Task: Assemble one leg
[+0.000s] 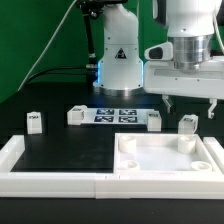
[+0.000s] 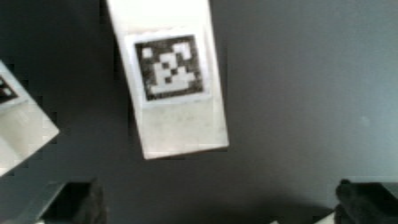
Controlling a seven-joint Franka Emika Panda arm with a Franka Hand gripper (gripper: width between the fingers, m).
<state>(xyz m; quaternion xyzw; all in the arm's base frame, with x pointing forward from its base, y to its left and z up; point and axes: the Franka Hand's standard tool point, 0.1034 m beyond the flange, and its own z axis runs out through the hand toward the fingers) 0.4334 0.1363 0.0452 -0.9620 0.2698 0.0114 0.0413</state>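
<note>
White rail (image 1: 60,182) ran along the near edge of the black table (image 1: 70,145) and turned up the exterior view's left side. Just behind it, on the exterior view's right, sat the square tabletop (image 1: 165,168), hollow side up, with holes at its corners.

Four legs lay loose on the table in a rough row beyond it:
- leg (image 1: 188,123) was just past the tabletop's far rim, toward the exterior view's right
- second leg (image 1: 155,120) was near it, on the exterior view's left of it
- third leg (image 1: 75,116) was just on the exterior view's left of the marker board (image 1: 115,115)
- fourth leg (image 1: 33,122) was furthest to the exterior view's left, near the rail

Claw (image 1: 191,108) hung above the leg, apart from it, fingers spread wide and gripping nothing. Wrist view agreed: the fingertips (image 2: 71,203) stood well apart with only bare table between.

That view also had a tagged leg (image 2: 178,90) lying flat, tag face up, ahead of the fingertips and clear of both. A sliver of another white part (image 2: 18,115) showed beside it. Couldn't tell which of the four those were.

Arm's base (image 1: 120,60) stood at the far side, behind the marker board.
</note>
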